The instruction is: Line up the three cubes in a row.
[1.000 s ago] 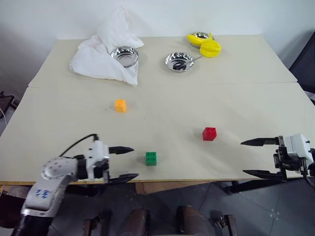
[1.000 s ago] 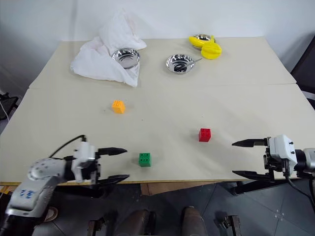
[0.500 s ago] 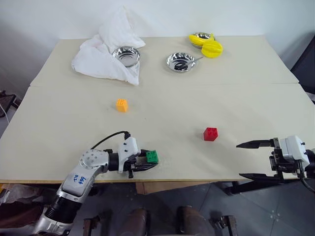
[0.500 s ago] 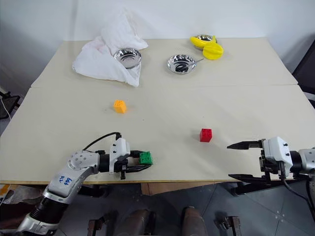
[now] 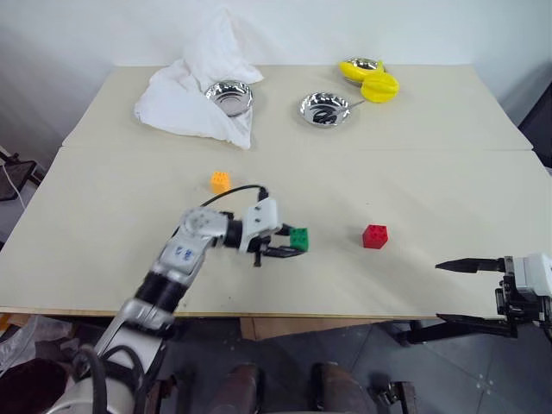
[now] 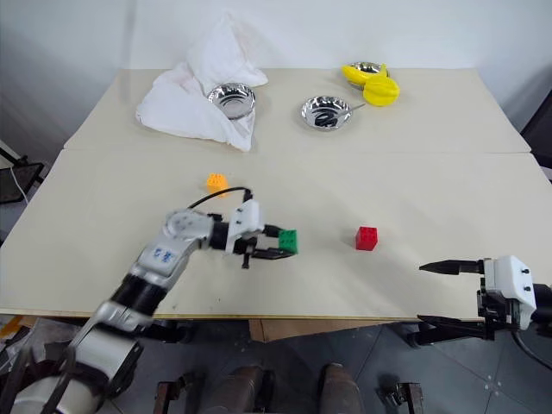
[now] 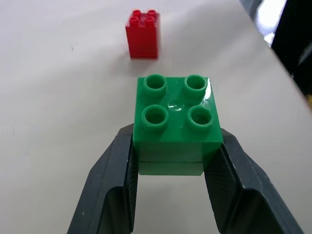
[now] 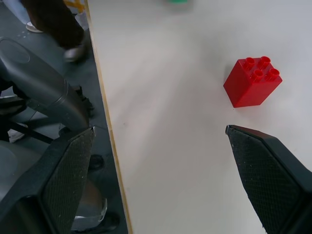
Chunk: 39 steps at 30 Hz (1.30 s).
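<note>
My black finger pads [image 7: 220, 187] show fine matt ribbing. The green cube [image 7: 175, 115] and red cube [image 7: 143, 34] are glossy smooth plastic. Table [image 5: 414, 172]: matt beige. Bowls [image 5: 325, 109]: polished metal. White cloth [image 5: 185, 103]: soft, creased.

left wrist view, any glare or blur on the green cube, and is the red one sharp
Left wrist view: green cube is sharp, with a small glare spot between its studs and a soft shadow beneath; red cube behind is slightly soft. Right wrist view: red cube is crisp.

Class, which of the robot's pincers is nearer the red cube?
Left. The left pincer, shut on the green cube, is a few cube widths left of the red cube; the open right pincer hangs off the table edge.
</note>
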Tool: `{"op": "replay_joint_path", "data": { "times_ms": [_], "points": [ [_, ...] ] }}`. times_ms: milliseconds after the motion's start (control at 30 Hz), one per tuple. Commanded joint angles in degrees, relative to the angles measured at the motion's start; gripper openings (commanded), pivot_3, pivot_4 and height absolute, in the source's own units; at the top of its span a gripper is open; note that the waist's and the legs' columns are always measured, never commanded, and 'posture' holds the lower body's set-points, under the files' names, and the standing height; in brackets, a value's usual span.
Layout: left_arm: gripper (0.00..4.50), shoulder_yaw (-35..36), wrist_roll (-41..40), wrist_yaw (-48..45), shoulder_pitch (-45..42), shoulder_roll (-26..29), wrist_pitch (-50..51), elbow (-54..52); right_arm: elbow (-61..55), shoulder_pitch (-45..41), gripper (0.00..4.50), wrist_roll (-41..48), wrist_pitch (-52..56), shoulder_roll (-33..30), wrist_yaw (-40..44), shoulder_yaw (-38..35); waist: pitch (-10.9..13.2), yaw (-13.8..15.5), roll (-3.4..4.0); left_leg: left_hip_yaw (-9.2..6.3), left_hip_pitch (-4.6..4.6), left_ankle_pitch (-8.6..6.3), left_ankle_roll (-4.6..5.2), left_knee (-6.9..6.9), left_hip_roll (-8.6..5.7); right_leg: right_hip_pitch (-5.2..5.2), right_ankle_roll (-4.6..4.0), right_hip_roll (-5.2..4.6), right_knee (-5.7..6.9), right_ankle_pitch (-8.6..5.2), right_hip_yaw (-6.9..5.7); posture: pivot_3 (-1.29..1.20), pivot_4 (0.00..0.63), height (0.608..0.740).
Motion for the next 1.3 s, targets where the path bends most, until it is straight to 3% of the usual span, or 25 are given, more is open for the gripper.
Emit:
{"op": "replay_joint_path", "data": {
  "times_ms": [33, 200, 367, 933, 1200, 1233, 1300],
  "points": [
    [1.50, -0.20, 2.49, -1.99, -6.39, -3.52, -8.70, 13.83, -2.64, 1.86, 4.50, 0.84, 0.45, 0.30, -0.10, -3.84, 0.03, -0.08, -0.05, 0.02, 0.00, -0.01, 0.02, 0.01, 0.00, 0.00, 0.02, 0.01, 0.01, 0.01, -0.01, 0.00, 0.150, 0.740],
    [1.50, 1.14, 4.71, -3.33, -13.20, -7.66, -15.45, 29.70, -5.83, 5.05, 4.50, 1.01, 1.60, 1.31, -1.52, -6.21, 0.15, -0.15, -0.24, 0.09, 0.00, -0.03, 0.05, 0.01, 0.01, -0.04, 0.06, 0.02, 0.01, 0.03, 0.01, 0.00, 0.150, 0.740],
    [1.50, 2.82, 5.51, -5.30, -16.26, -9.46, -18.91, 37.35, -8.60, 7.26, 4.50, 0.83, 2.50, 2.64, -2.78, -7.49, 0.21, 0.05, -0.35, 0.07, -0.04, -0.04, 0.07, 0.12, 0.00, -0.05, 0.09, 0.00, 0.04, 0.04, 0.00, 0.00, 0.150, 0.740],
    [1.50, 5.67, 10.57, -1.20, -19.62, -12.61, -20.89, 43.85, -9.74, 6.60, 4.50, -0.28, 2.76, 4.65, -4.01, -6.84, 0.22, 0.21, -0.37, 0.06, -0.09, -0.07, 0.13, 0.24, -0.03, -0.06, 0.15, 0.00, 0.09, 0.08, 0.02, 0.00, 0.150, 0.740],
    [1.50, 7.05, 10.82, -3.81, -19.44, -12.98, -19.13, 44.39, -9.68, 6.28, 4.50, -0.69, 2.51, 5.23, -4.46, -6.53, 0.22, 0.22, -0.36, 0.07, -0.09, -0.07, 0.13, 0.26, -0.03, -0.06, 0.15, 0.01, 0.11, 0.08, 0.01, 0.00, 0.150, 0.740],
    [2.25, 7.33, 10.98, -3.01, -19.47, -12.98, -19.31, 44.40, -9.70, 6.15, 4.50, -0.79, 2.50, 5.31, -4.56, -6.42, 0.22, 0.21, -0.36, 0.06, -0.09, -0.07, 0.13, 0.26, -0.03, -0.06, 0.15, 0.01, 0.12, 0.08, 0.01, 0.00, 0.150, 0.740],
    [2.80, 7.89, 11.23, -1.65, -19.59, -12.97, -20.04, 44.46, -9.79, 5.86, 4.50, -0.97, 2.50, 5.49, -4.76, -6.14, 0.22, 0.21, -0.37, 0.06, -0.09, -0.07, 0.13, 0.26, -0.03, -0.07, 0.15, 0.01, 0.12, 0.08, 0.01, 0.00, 0.150, 0.740]
  ]
}}
